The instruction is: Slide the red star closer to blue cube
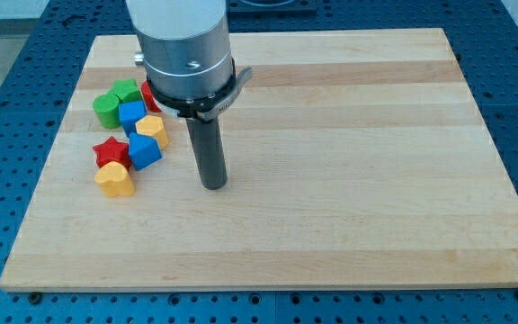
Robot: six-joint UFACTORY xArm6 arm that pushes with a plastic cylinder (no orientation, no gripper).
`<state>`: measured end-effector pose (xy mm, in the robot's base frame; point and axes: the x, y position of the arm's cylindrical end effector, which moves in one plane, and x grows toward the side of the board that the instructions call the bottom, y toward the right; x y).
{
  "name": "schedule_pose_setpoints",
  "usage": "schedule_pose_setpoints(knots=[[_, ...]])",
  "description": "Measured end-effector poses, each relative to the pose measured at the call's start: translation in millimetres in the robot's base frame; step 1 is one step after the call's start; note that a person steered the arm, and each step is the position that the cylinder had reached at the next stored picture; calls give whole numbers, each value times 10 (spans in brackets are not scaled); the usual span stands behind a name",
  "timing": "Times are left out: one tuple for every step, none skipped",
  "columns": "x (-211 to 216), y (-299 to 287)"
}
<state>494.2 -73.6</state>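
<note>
**Red star sat against blue triangle**

At the view's left, the red star [110,150] touched a yellow block [114,179] below it and the blue triangle [144,150] to its right. My tip [214,184], a bare rod with no jaws, rested just right of the triangle, apart.

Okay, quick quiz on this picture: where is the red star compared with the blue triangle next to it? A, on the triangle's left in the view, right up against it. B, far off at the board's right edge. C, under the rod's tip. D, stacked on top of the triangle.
A: the red star sits against the view's left side of the blue triangle, while my tip stands apart on the triangle's right.
</note>
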Motion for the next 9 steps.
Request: schedule_pose_setpoints(knots=[[-194, 69], [175, 31], [1034, -102], [1248, -188], [1139, -388], [696, -525], [696, -525], [652, -636], [633, -1092]])
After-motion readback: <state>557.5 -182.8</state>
